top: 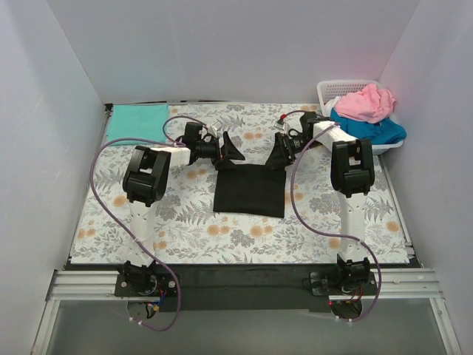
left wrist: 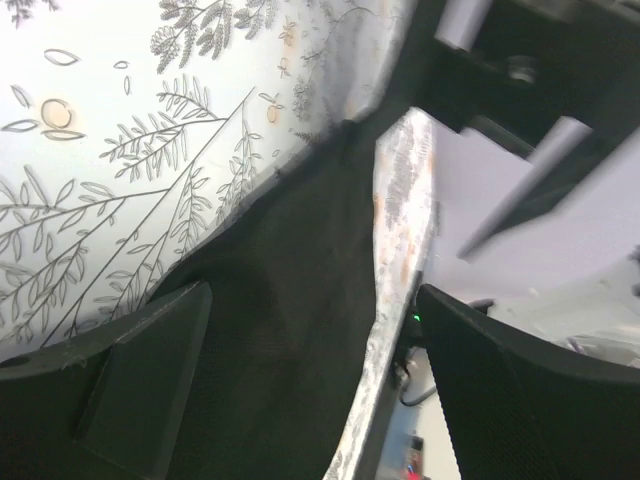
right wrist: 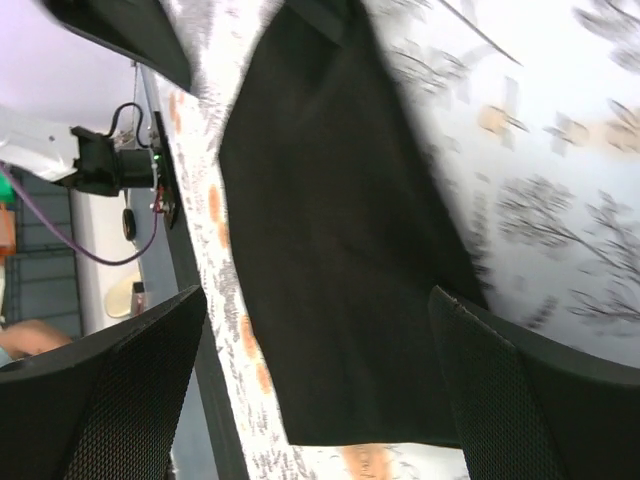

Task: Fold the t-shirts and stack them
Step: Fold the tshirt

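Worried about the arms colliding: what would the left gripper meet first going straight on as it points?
Probably the black t-shirt, seen between the open fingers of the left gripper; the right gripper faces it beyond; depth is unclear.

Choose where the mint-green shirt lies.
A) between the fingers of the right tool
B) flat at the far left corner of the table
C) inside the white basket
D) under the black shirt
B: the mint-green shirt lies flat at the far left corner of the table, apart from the black shirt and the basket.
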